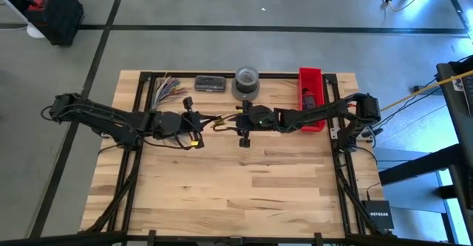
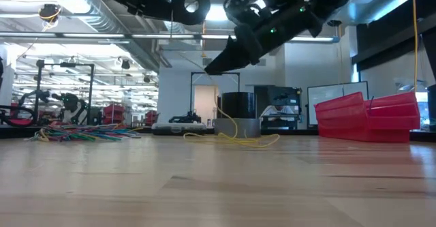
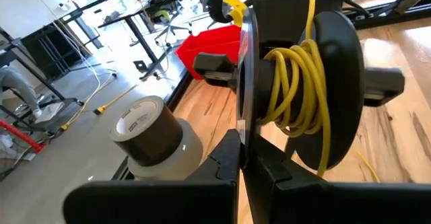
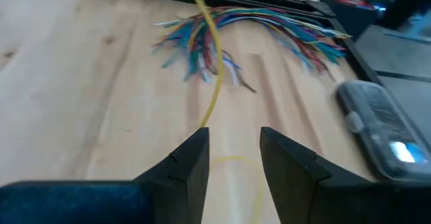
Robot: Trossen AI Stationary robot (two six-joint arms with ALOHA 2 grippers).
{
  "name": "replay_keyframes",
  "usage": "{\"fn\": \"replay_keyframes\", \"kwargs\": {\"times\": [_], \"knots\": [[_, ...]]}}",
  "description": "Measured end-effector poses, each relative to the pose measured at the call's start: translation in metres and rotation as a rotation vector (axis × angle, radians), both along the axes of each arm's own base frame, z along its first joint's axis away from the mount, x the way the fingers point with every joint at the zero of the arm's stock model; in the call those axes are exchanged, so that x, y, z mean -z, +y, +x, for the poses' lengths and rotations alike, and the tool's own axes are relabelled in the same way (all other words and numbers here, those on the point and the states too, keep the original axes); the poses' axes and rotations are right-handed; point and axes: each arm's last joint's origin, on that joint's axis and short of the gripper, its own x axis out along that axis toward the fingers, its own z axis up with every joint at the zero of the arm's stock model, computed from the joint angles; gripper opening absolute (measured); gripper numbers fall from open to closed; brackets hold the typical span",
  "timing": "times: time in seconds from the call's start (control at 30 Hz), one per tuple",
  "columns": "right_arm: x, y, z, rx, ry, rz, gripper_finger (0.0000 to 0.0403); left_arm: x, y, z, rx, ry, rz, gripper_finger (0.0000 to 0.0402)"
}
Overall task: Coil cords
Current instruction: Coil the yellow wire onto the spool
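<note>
Presently, the left gripper is clamped shut on a black plastic spool wound with thin yellow cord. The right gripper stands open and empty; the cord's free run passes just ahead of its fingers. A multicoloured wire bundle lies beyond. Risk: unguided slack may snag or unwind the spool.

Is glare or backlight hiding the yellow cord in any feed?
Low view: ceiling lights silhouette the arms, but the yellow cord on the table reads clearly. Left wrist view: the spool in the left gripper is evenly lit. Right wrist view: glare only on the plastic case, away from the open right gripper. High view: even light.
</note>
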Motion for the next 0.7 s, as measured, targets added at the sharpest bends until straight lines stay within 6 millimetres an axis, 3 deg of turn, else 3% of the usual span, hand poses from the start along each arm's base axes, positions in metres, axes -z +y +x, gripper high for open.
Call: {"fn": "replay_keyframes", "kwargs": {"times": [0.33,0.7], "knots": [[0.002,0.004,-0.003,-0.058,0.049,0.083,0.0136,0.001,0.000,0.000,-0.001,0.004,-0.003,0.0000],[-0.015,0.005,-0.012,-0.040,0.030,0.135,0.0136,0.001,0.000,0.000,0.000,0.007,-0.001,0.0000]]}}
